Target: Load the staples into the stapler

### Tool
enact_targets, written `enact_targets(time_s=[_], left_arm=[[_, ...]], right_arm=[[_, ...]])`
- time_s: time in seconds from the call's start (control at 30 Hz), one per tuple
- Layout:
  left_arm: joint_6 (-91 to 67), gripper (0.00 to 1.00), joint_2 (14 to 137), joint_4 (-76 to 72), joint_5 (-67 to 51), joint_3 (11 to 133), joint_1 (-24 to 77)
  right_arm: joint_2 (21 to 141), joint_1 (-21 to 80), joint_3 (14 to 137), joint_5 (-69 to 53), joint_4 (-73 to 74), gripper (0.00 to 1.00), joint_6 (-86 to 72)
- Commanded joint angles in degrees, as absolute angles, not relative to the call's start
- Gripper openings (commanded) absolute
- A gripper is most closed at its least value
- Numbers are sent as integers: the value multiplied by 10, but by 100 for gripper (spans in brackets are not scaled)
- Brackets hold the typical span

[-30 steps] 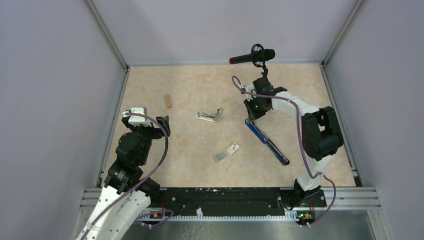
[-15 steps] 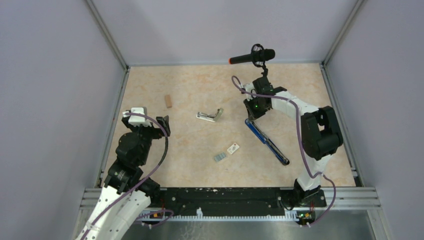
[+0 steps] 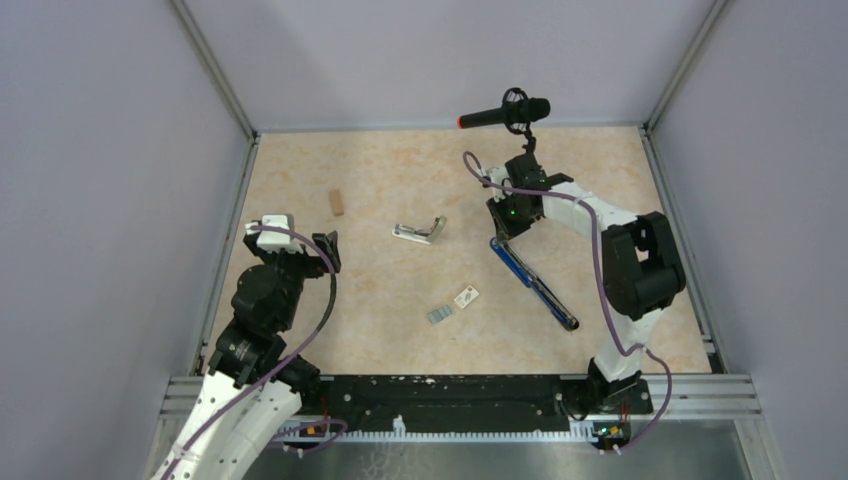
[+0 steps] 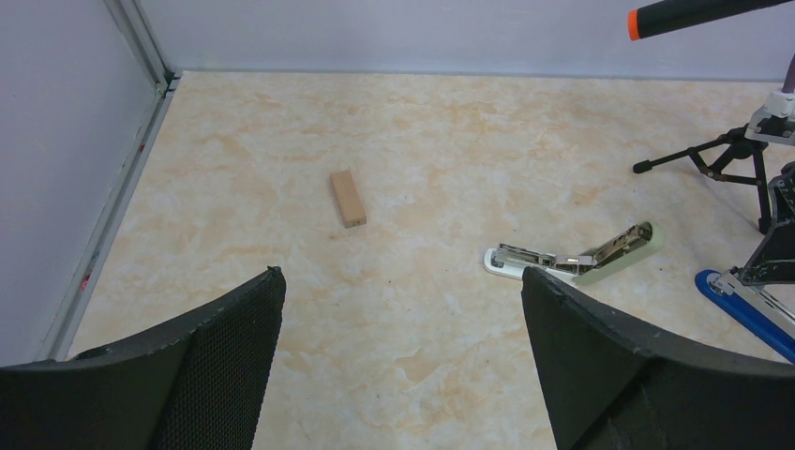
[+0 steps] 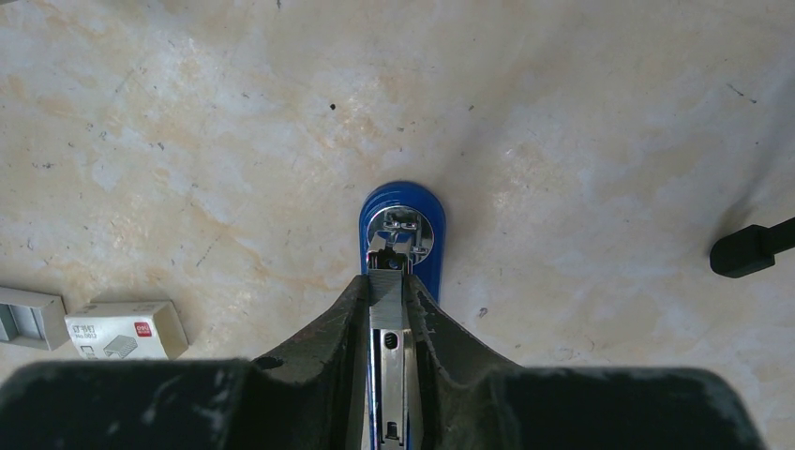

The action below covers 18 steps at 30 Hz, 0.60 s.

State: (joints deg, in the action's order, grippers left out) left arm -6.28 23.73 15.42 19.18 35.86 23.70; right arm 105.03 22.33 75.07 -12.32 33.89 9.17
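The pale grey-green stapler lies hinged open mid-table, its silvery rail bare; it also shows in the left wrist view. The white staple box and a grey metallic block lie side by side nearer the front, and both show in the right wrist view, the box beside the block. My right gripper is shut on a small grey ridged strip of staples, held at the rounded end of a bright blue bar over its metal rail. My left gripper is open and empty at the left.
The blue bar runs diagonally toward the front right. A brown wooden block lies at the back left. A microphone on a small tripod stands at the back, one leg close to my right gripper. Walls close in three sides.
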Motion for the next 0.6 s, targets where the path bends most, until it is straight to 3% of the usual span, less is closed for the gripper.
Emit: enact_targets(time_s=[0.0, 0.57], left_arm=[[-62, 99, 229, 124, 198, 352, 238], [-62, 99, 229, 123, 198, 352, 238]], right_arm=[[1058, 218, 769, -127, 334, 19, 91], [1050, 218, 774, -134, 335, 22, 90]])
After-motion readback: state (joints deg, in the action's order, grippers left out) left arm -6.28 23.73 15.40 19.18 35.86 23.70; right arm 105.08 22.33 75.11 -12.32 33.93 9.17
